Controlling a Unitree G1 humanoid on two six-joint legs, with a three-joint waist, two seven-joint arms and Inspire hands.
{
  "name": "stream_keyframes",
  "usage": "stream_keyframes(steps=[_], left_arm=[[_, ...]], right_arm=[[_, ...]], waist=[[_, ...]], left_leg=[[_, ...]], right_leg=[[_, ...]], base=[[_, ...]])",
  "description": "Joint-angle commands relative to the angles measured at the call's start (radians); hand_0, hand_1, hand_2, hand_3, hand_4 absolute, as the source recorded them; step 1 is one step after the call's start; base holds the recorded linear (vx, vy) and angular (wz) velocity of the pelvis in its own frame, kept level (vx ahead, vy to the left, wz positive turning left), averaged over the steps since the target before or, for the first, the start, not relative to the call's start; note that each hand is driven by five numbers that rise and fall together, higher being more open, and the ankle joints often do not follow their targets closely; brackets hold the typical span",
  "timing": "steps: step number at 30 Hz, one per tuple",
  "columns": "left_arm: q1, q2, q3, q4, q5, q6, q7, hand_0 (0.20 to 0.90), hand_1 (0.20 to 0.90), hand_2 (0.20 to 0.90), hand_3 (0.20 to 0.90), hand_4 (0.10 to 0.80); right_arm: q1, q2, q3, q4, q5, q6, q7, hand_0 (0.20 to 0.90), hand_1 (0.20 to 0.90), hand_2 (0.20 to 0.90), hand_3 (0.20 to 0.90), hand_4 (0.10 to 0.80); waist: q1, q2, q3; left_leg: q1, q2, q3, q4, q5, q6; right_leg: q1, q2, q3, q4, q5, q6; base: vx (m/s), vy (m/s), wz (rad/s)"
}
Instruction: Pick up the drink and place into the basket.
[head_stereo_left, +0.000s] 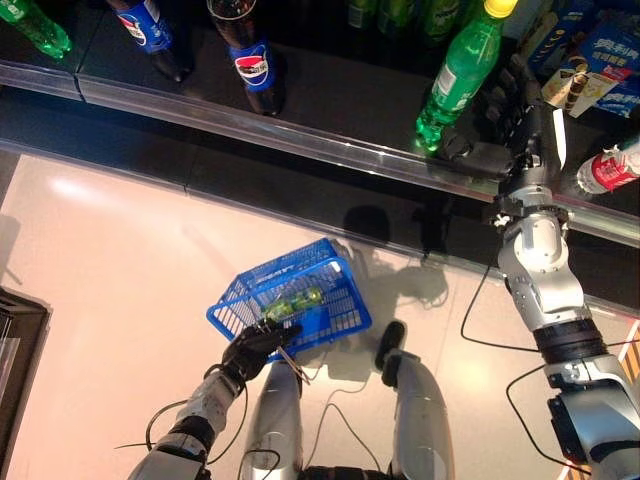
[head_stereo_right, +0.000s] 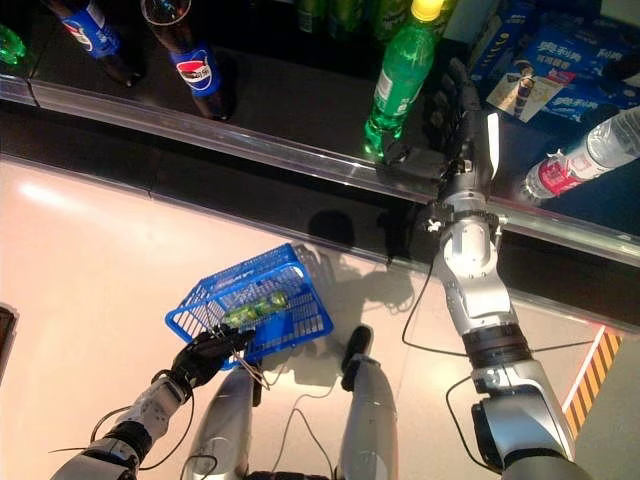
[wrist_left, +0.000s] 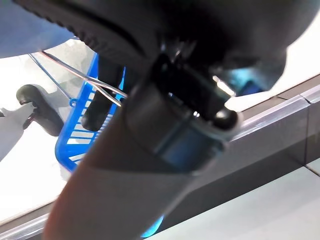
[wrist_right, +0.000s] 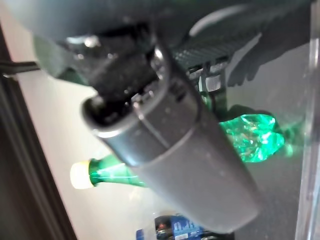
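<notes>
Two cola bottles (head_stereo_left: 255, 60) (dark, blue-labelled) stand away from the snack boxes (head_stereo_left: 600, 60).

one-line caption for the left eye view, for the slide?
Right hand beside the green bottle on the shelf; left hand holds the blue basket.

blue basket (head_stereo_left: 325, 290): 1 | green cans in basket (head_stereo_left: 293, 300): 2 | green bottle at right hand (head_stereo_left: 460, 72): 1 | cola bottles (head_stereo_left: 253, 62): 2

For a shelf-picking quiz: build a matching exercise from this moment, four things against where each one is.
Things:
1. green bottle
2. blue basket
3. right hand
4. cola bottles

Places:
A. hanging from the left hand above the floor
B. on the shelf, far left of the right hand
C. on the shelf, yellow-capped
D. beside the green bottle's base

Pairs: 1-C, 2-A, 3-D, 4-B
</notes>
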Motion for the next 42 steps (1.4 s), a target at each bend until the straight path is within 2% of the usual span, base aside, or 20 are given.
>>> stream_keyframes(steps=[1,21,35,36,37,38,42], left_arm=[[0.108,0.077,-0.056,-0.058,0.028,0.021,-0.050,0.300,0.300,0.300,0.200,0.100],[0.098,0.092,-0.106,-0.075,0.036,0.039,-0.056,0.300,0.300,0.300,0.200,0.100],[0.095,0.088,-0.133,-0.075,0.032,0.035,-0.060,0.300,0.300,0.300,0.200,0.100],[0.096,0.088,-0.136,-0.077,0.030,0.035,-0.059,0.300,0.300,0.300,0.200,0.100],[0.098,0.087,-0.140,-0.078,0.029,0.033,-0.058,0.300,0.300,0.300,0.200,0.100],[0.098,0.086,-0.142,-0.082,0.028,0.035,-0.058,0.300,0.300,0.300,0.200,0.100],[0.098,0.085,-0.147,-0.082,0.022,0.034,-0.059,0.300,0.300,0.300,0.200,0.100]], right_arm=[[-0.155,-0.091,-0.023,-0.045,0.018,-0.060,-0.024,0.900,0.900,0.900,0.900,0.800],[-0.389,-0.115,0.099,0.229,0.113,-0.002,0.024,0.900,0.900,0.900,0.900,0.800],[-0.459,-0.078,0.092,0.349,0.356,-0.002,0.109,0.900,0.900,0.900,0.900,0.800],[-0.461,-0.075,0.091,0.352,0.375,-0.002,0.113,0.660,0.660,0.660,0.620,0.520],[-0.467,-0.069,0.087,0.358,0.399,-0.003,0.118,0.571,0.571,0.571,0.516,0.416],[-0.471,-0.059,0.081,0.363,0.423,-0.003,0.129,0.300,0.300,0.300,0.200,0.100],[-0.475,-0.050,0.081,0.365,0.432,-0.003,0.135,0.300,0.300,0.300,0.200,0.100]], waist=[[0.021,0.004,-0.015],[0.065,0.028,-0.015],[0.080,0.041,-0.015],[0.081,0.042,-0.015],[0.082,0.044,-0.015],[0.083,0.046,-0.015],[0.083,0.049,-0.015]], left_leg=[[-0.053,0.012,-0.010,0.019,0.078,0.067],[-0.045,0.001,-0.023,0.009,0.080,0.068],[-0.039,-0.003,-0.023,-0.003,0.080,0.065],[-0.039,-0.003,-0.023,-0.004,0.080,0.065],[-0.038,-0.004,-0.022,-0.006,0.080,0.066],[-0.037,-0.006,-0.022,-0.010,0.082,0.066],[-0.037,-0.008,-0.020,-0.015,0.084,0.067]], right_leg=[[0.129,-0.062,0.021,-0.068,-0.020,0.082],[0.139,-0.074,-0.001,-0.066,-0.025,0.077],[0.141,-0.081,-0.012,-0.071,-0.027,0.077],[0.141,-0.081,-0.013,-0.072,-0.027,0.077],[0.141,-0.082,-0.015,-0.073,-0.026,0.077],[0.140,-0.081,-0.014,-0.074,-0.025,0.078],[0.136,-0.082,-0.013,-0.075,-0.024,0.078]], base=[[0.000,0.000,0.00],[0.000,0.000,0.00],[0.003,0.002,0.04],[0.000,0.000,0.00],[0.000,0.000,0.00],[0.000,0.000,0.00],[0.000,0.000,0.00]])
